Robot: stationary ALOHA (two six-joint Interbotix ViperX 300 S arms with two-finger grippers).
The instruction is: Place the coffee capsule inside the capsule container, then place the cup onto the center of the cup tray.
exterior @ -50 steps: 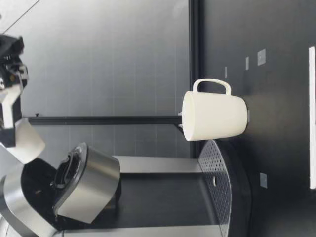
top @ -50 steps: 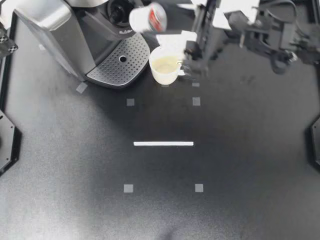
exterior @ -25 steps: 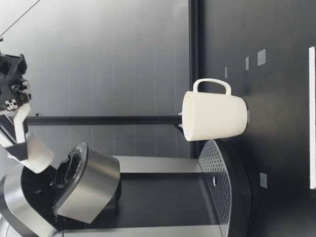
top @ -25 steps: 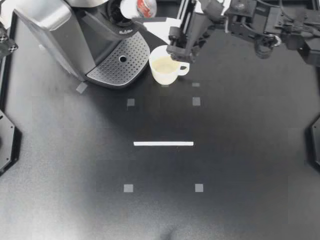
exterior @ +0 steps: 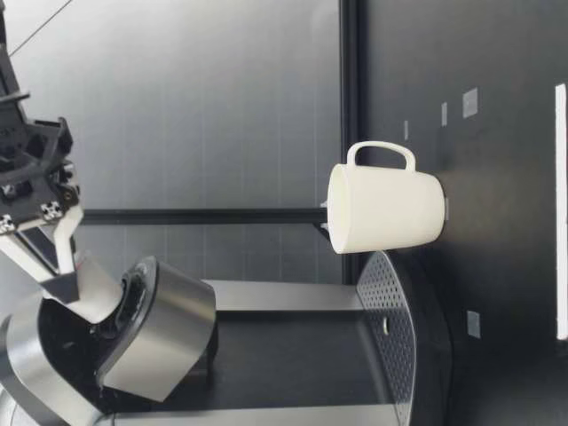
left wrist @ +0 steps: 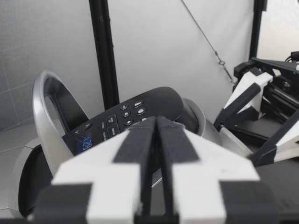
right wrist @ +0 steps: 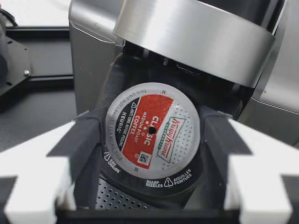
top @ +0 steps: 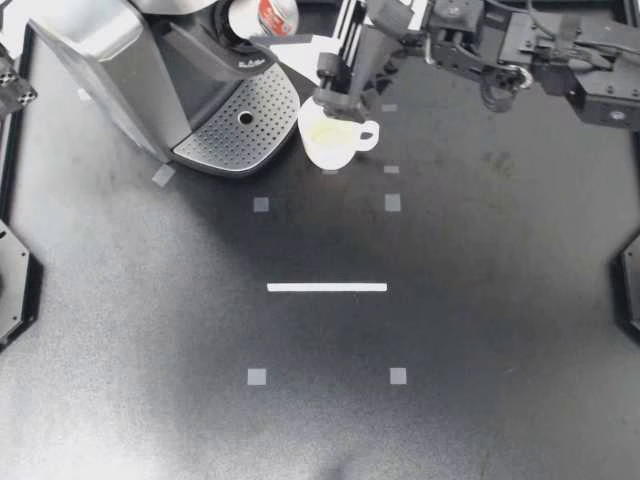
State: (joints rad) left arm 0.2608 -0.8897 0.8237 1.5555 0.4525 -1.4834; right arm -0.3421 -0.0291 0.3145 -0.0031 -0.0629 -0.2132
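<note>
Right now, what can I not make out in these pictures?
- Capsule container: in the right wrist view the coffee capsule covers its inside; how deep the capsule sits is unclear.
- Cup: in the top view my right arm hides part of its rim.
- Coffee machine: the top view's edge cuts off its back.

Red-white capsule (right wrist: pixel 152 128), cream cup (top: pixel 332 146)

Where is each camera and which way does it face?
Top: overhead, looking straight down at coffee machine and cup; right jaws shut on the capsule.
Low: table height, looking across at cup and coffee machine; right jaws show.
Left wrist: along shut left jaws toward the coffee machine.
Right wrist: along right jaws onto the capsule.
Top and right wrist share the capsule.
</note>
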